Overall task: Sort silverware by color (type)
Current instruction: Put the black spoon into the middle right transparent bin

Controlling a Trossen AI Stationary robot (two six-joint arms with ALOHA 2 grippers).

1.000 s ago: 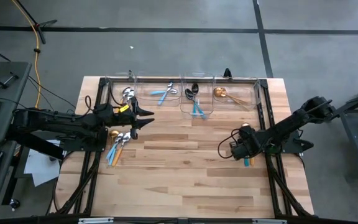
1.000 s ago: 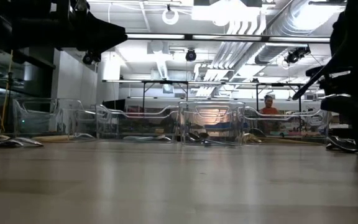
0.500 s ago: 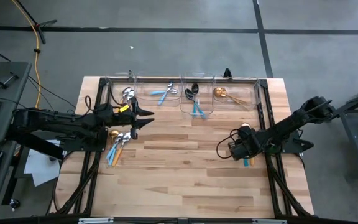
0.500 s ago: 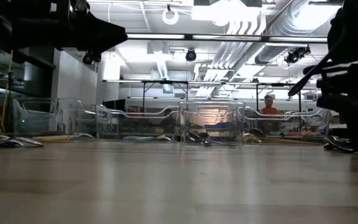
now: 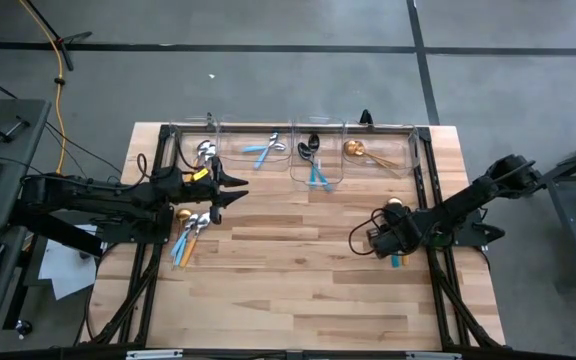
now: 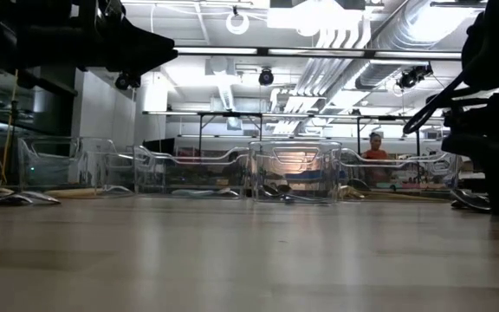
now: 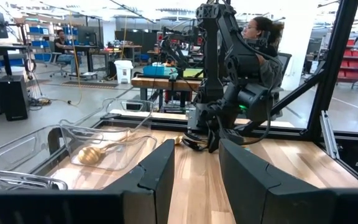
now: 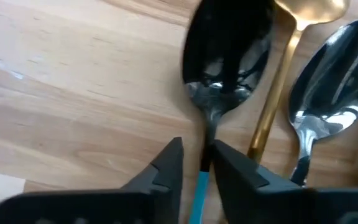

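Observation:
My right gripper [image 8: 196, 155] points down at the right of the table [image 5: 298, 270], closing on a black spoon [image 8: 225, 50] with a blue handle. A gold spoon [image 8: 272, 112] and a silver-headed spoon [image 8: 334, 81] lie right beside it on the wood. My left gripper [image 5: 236, 188] hovers open and level above the table's left part, empty, near a loose pile of silverware [image 5: 190, 238] with light-blue and orange handles. Sorted silverware lies in clear bins [image 5: 298, 150] along the far edge. My right gripper is closing around the black spoon's thin neck [image 8: 209, 127], just below the bowl where the blue handle starts, with its two fingers. The fingers come from above, pointing steeply down, one on either side of the handle. The spoon lies flat on the table.
The row of clear bins spans the far edge: silver spoons [image 5: 204, 152], light-blue pieces [image 5: 266, 148], black ones [image 5: 312, 160], gold ones [image 5: 366, 152]. Black frame rails [image 5: 430, 190] run along both table sides. Bare wood fills the middle and near part.

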